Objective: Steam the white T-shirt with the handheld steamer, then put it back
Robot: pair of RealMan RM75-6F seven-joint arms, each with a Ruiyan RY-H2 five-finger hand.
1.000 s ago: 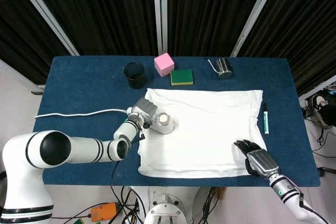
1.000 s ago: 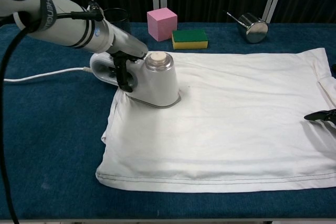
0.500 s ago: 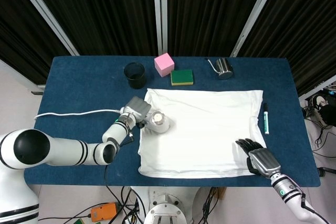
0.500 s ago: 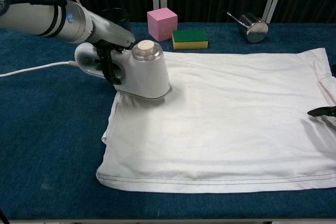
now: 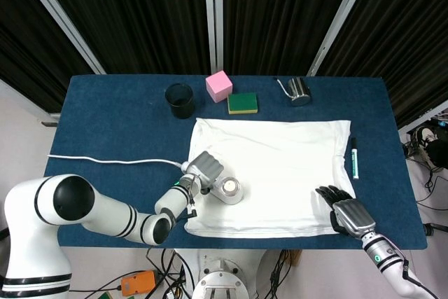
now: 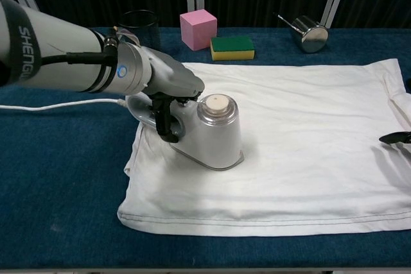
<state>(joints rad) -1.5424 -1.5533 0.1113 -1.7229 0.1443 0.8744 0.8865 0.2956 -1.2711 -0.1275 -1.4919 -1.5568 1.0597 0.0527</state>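
a: where's the steamer [image 6: 215, 134] rn?

b: sitting on the white t-shirt [image 5: 280, 173], at the shirt's 9 o'clock side from overhead. soleplate flat on the cloth afaict. the left hand [image 6: 168, 88] is grasping its handle, fingers wrapped round the loop at the back end.

a: and the right hand [image 5: 345, 211]?

b: parked at the shirt's 4 o'clock corner, at or just over the hem, can't tell if it's touching. dark fingers look loosely spread w/ nothing in them, so released imo. chest cam only shows a sliver of it at the far edge.

a: which way does the thing point?

b: long axis runs roughly 10 to 4 in the head view, handle end at 10, nose w/ the round cap at 4. cord [image 5: 112, 160] trails off toward 9 across the blue table [image 5: 112, 113].

a: so what does the next pass turn on?

b: most of the shirt lies at 1 to 3 o'clock from the left hand, i.e. ahead of the nose and off to its side. i'd guess it either pushes along that axis or sweeps toward 3. left arm's the only one near it, right is well apart across the shirt.

a: anything in the way?

b: not on the cloth. black cup [image 5: 180, 99], pink cube [image 5: 218, 85], green sponge [image 5: 242, 103], metal cup [image 5: 299, 91] all sit past the 12 o'clock edge. marker [image 5: 355, 157] lies just beside the 3 o'clock edge.
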